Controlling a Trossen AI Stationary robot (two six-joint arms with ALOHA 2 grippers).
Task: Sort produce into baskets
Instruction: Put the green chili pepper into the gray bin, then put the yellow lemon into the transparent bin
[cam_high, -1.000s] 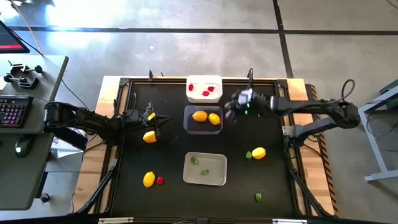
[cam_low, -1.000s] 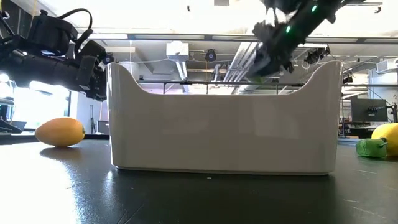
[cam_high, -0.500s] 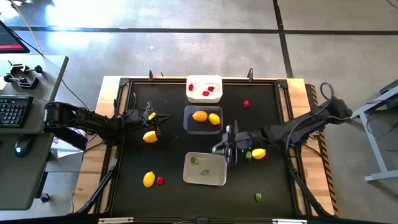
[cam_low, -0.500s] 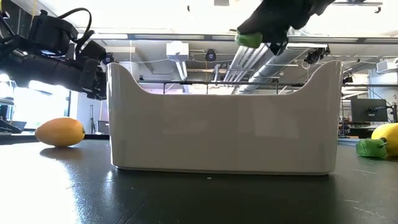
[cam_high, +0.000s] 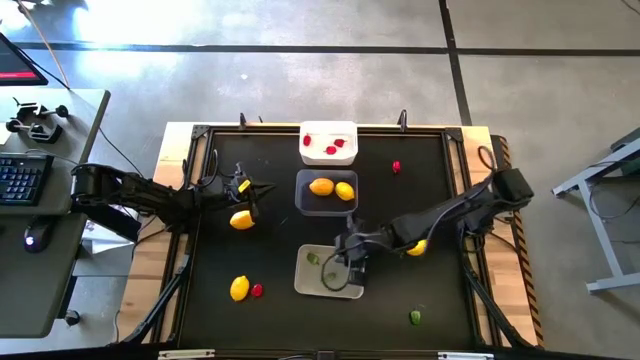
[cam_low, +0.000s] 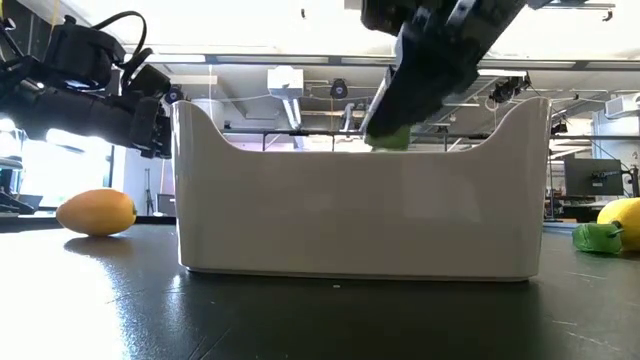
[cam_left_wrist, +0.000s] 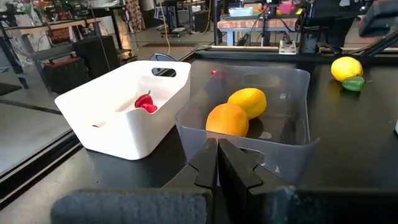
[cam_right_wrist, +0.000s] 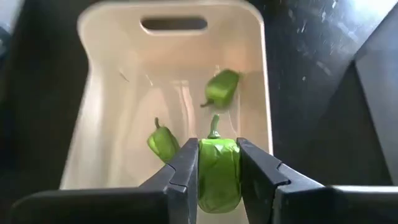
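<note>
The right gripper (cam_right_wrist: 217, 171) is pinching a green pepper (cam_right_wrist: 219, 168) between its two fingers (cam_right_wrist: 185, 167), hanging over the grey basket (cam_high: 306, 283) near the table's 6 o'clock edge. Only the right wrist view is showing the grip plainly: the pepper is lying lengthwise between the fingers, its stem pointing away from the wrist toward the basket's handle slot, its long axis running along the basket's length. That view is also showing two more peppers (cam_right_wrist: 163, 142) lying loose on the basket floor. From above, the right gripper (cam_high: 351, 253) is hiding the held pepper; one floor pepper (cam_high: 313, 259) is peeking out at its 9 o'clock. The low view is showing what neither gives: the pepper (cam_low: 388, 138) is sitting just above the basket's rim (cam_low: 360, 215), not yet down inside.

The left gripper (cam_left_wrist: 217, 163) is resting with its fingers pressed together, empty, at 9 o'clock of the clear basket (cam_left_wrist: 286, 134), which is holding a lemon and an orange (cam_left_wrist: 227, 119). Its wrist view alone is revealing the red pieces (cam_left_wrist: 145, 102) in the white basket (cam_left_wrist: 121, 121) from the side. The high view is placing an orange (cam_high: 241, 220) just beside the left gripper (cam_high: 247, 192).
</note>
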